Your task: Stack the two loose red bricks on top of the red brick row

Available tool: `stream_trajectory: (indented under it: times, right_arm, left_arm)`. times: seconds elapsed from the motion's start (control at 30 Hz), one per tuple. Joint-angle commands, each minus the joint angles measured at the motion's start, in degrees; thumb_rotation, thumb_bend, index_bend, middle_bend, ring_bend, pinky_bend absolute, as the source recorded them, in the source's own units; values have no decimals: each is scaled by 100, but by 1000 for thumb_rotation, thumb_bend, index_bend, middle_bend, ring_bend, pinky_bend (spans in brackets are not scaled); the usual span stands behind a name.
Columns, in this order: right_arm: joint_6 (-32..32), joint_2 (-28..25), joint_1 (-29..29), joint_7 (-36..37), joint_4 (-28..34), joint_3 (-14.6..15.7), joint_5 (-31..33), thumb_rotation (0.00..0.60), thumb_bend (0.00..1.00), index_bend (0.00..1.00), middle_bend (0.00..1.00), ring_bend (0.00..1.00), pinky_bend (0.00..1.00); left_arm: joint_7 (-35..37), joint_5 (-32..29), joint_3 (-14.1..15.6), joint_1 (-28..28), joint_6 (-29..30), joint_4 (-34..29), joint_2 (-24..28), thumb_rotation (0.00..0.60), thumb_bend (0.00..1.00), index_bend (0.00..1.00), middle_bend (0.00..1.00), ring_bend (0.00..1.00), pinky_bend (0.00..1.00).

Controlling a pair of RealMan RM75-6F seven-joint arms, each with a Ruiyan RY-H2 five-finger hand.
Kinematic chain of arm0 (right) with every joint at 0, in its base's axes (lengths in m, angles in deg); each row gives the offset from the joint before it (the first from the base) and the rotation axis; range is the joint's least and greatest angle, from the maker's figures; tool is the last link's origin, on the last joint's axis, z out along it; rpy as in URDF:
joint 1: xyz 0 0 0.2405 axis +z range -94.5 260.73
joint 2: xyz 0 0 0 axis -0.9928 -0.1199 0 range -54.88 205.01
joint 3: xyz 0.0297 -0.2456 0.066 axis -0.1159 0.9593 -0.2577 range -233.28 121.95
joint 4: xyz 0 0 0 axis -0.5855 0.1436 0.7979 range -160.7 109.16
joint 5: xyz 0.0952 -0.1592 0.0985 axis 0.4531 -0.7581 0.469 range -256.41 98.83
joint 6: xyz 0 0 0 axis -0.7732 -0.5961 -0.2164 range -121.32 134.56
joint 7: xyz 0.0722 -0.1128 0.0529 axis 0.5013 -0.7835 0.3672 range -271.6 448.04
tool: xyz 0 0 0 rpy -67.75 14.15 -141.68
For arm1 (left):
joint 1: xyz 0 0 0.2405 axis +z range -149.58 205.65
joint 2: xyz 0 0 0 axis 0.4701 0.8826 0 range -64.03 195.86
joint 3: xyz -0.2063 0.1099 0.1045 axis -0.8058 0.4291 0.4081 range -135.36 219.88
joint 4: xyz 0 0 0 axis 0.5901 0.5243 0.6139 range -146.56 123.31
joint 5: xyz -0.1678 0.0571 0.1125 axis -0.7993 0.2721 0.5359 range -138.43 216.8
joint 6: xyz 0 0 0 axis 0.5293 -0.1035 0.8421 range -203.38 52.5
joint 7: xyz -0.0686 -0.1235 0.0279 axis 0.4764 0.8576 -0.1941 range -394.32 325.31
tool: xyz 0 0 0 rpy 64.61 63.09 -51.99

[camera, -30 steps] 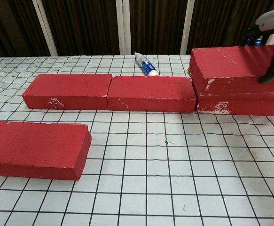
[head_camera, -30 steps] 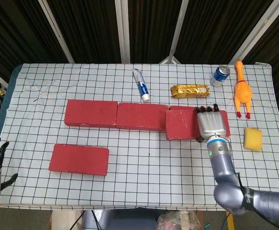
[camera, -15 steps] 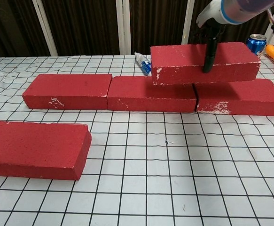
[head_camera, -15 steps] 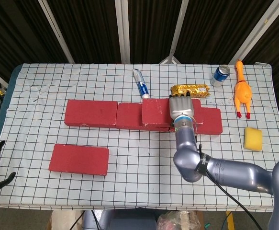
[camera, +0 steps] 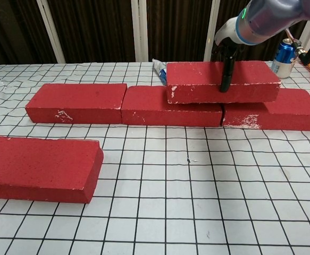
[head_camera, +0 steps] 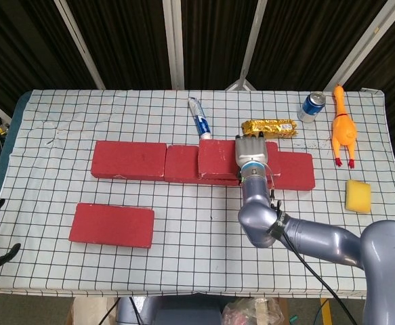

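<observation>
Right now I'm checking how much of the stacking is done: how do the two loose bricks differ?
The upper brick is held just above the row, across the seam between its middle and right bricks; the front brick lies flat on the table, apart from the row. The right hand holds the upper brick; nothing touches the front brick. Both are red and look alike in shape.

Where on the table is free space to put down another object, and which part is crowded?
Free: the grid cloth between the brick row and the front edge, right of the loose brick. Also the far left corner behind the row. Crowded: the far right, around the can, rubber chicken and sponge.
</observation>
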Motion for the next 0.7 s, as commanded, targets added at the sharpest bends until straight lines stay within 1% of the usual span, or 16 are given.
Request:
stream_trajectory:
  times: [0.03,0.33,0.7]
  right_arm:
    - [61,87,-17,33,-130,48,-30,600,189,255,248,165,0]
    - [129,188,-12,81,-253,63,-112,600,190,256,248,165,0]
    - [125,248,-22,34,-354,102,-66,600,190,259,248,165,0]
  left_arm:
    - [-15,-7,2,-5,-9,2,-6,600,0,138,12,18,113]
    - [-38,-26,8,-11,-18,-4,-12,600,0,138,12,18,113]
    - [-49,-45,17,-13,-26,2,-6,600,0,138,12,18,113]
